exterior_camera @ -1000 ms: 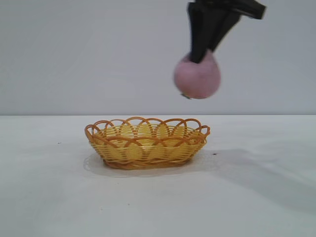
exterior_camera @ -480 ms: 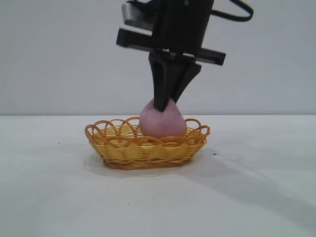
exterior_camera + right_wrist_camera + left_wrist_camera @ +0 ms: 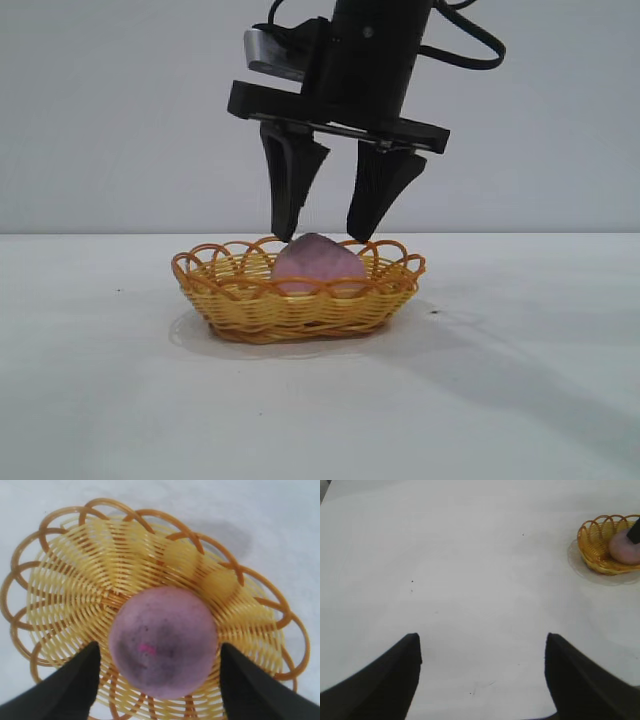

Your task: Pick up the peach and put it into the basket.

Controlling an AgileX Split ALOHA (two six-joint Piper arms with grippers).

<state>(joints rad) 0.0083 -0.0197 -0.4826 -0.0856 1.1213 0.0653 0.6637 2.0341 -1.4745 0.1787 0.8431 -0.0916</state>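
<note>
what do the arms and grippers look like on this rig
The right gripper is matte black, with two tapered, wedge-shaped fingers hanging from a flat black crossbar under a boxy black wrist. A silver-grey block sits at one side and a black cable loops off the other. The left gripper shows matching black tapered fingers.

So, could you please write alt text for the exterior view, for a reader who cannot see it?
A pink peach lies inside a yellow wicker basket on a white table. Directly above it, the right gripper points down with its black fingers spread open on either side of the fruit's top, no longer gripping it.
</note>
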